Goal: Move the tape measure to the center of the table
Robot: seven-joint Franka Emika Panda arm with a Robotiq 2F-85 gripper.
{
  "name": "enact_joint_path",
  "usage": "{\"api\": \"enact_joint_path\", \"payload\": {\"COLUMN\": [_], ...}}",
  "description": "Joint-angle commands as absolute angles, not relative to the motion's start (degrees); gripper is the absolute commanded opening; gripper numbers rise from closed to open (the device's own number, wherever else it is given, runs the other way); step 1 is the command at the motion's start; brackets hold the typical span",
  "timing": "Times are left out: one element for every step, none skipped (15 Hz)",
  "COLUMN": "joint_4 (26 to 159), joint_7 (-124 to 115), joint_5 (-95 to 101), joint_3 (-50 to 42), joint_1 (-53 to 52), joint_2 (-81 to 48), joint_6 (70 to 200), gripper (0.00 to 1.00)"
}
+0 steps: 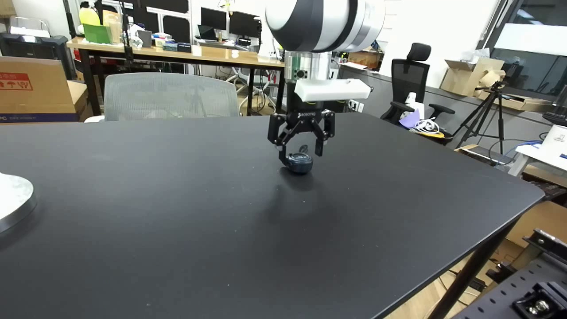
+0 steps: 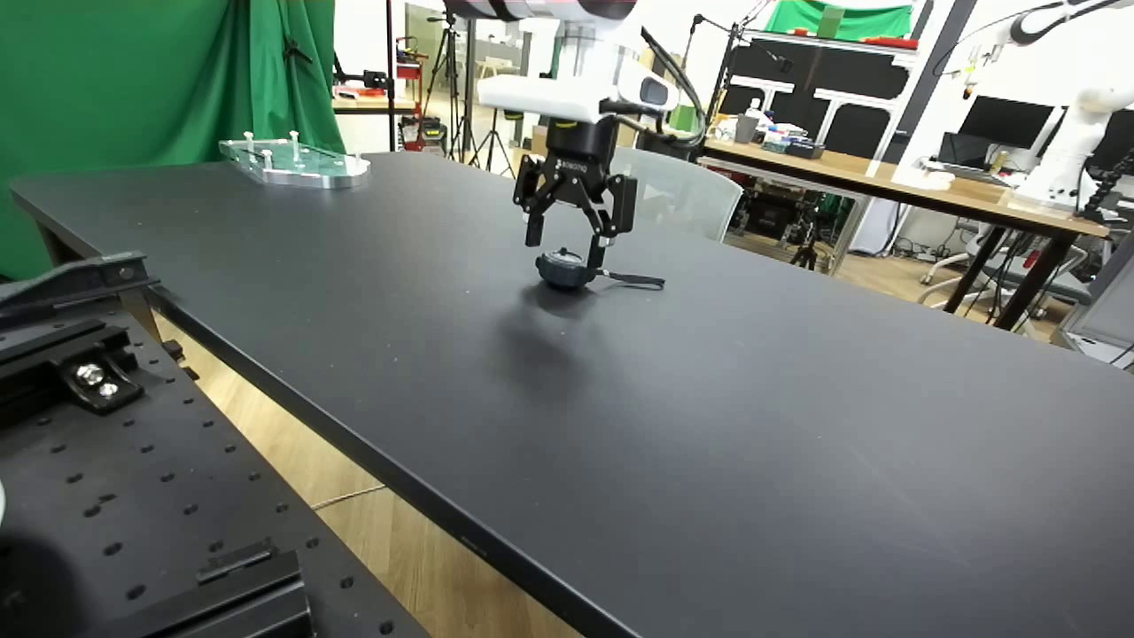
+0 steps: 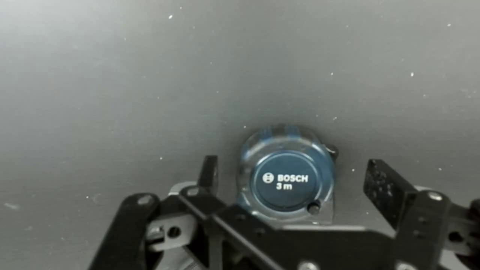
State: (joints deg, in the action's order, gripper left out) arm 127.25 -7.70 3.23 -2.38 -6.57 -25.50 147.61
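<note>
The tape measure (image 1: 300, 165) is a rounded dark blue-teal case lying flat on the black table (image 1: 177, 221). It also shows in an exterior view (image 2: 562, 270), where its black strap (image 2: 636, 280) lies to its right. In the wrist view the tape measure (image 3: 286, 180) shows its labelled round face; its lower edge is hidden by the gripper body. My gripper (image 1: 301, 154) is open, pointing down over the tape measure. It also shows in an exterior view (image 2: 565, 246). In the wrist view the fingers of the gripper (image 3: 294, 174) stand on either side of the case, with gaps on both sides.
A pale plate (image 1: 13, 199) stands at the left edge of an exterior view. A clear plate with pegs (image 2: 297, 168) lies at the table's far corner. A mesh chair (image 1: 170, 95) stands behind the table. A perforated dark board (image 2: 177, 478) lies beside the table's edge.
</note>
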Motion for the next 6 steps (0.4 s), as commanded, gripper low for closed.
{"api": "enact_joint_path", "payload": {"joint_4": [132.1,133.5,134.7,136.1,137.7,138.8], "joint_7": [-10.4,-10.6,-10.8,-10.8,-10.5,-10.4], "joint_5": [3.0,3.2,3.2,3.3,3.4,3.4], "joint_3": [-2.3,-2.2,-2.0,-1.9,-1.6,-1.4], "joint_1": [-6.6,-6.5,-6.4,-6.2,-6.0,-5.8], "joint_2": [-17.1,-14.8,-12.8,-10.4,-7.9,-5.9], "joint_6": [142.3,141.2,140.0,139.2,138.6,136.9], "gripper": [1.00,1.00,1.00,1.00,1.00,1.00]}}
